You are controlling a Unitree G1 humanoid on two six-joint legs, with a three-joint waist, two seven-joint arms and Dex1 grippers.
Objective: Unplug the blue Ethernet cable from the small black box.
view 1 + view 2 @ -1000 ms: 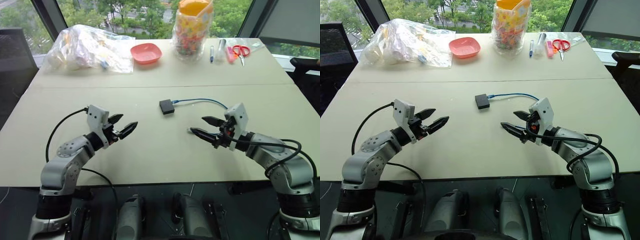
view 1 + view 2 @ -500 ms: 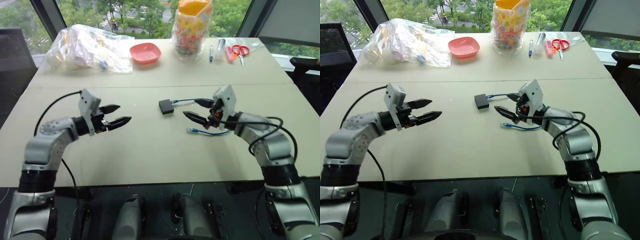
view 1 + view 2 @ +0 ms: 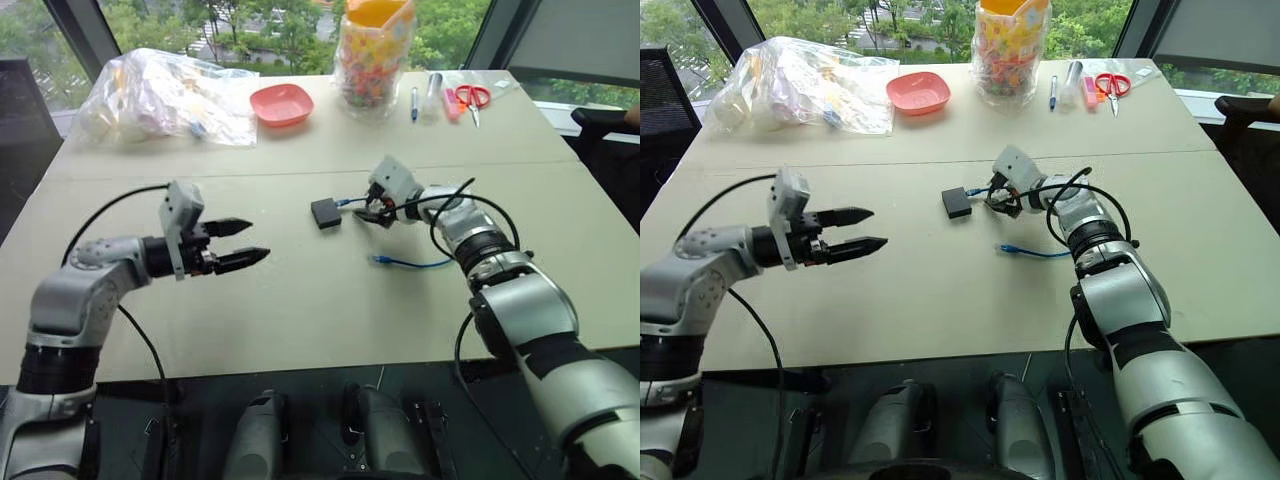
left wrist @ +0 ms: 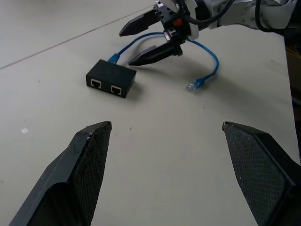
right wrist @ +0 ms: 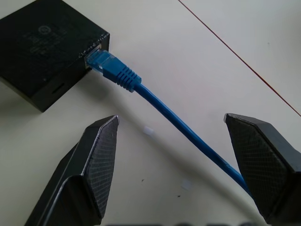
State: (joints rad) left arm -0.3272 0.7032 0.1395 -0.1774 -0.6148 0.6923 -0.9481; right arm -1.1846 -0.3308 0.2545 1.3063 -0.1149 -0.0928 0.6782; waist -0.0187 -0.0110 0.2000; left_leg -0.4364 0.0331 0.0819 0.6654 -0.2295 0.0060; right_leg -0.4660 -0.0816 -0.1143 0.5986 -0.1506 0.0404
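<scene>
No words, numbers or brand names can be read anywhere here. The top of the small black box (image 5: 44, 44) carries faint embossed markings, a small round emblem and a few lines of fine print, but they are too small and dim to make out. The jar (image 3: 375, 55) of coloured pieces at the far side of the table (image 3: 300, 300) shows no legible label.

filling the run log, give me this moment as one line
stage: reach | right gripper: open, straddling blue Ethernet cable | cable: plugged into small black box | left gripper: open, apart
</scene>
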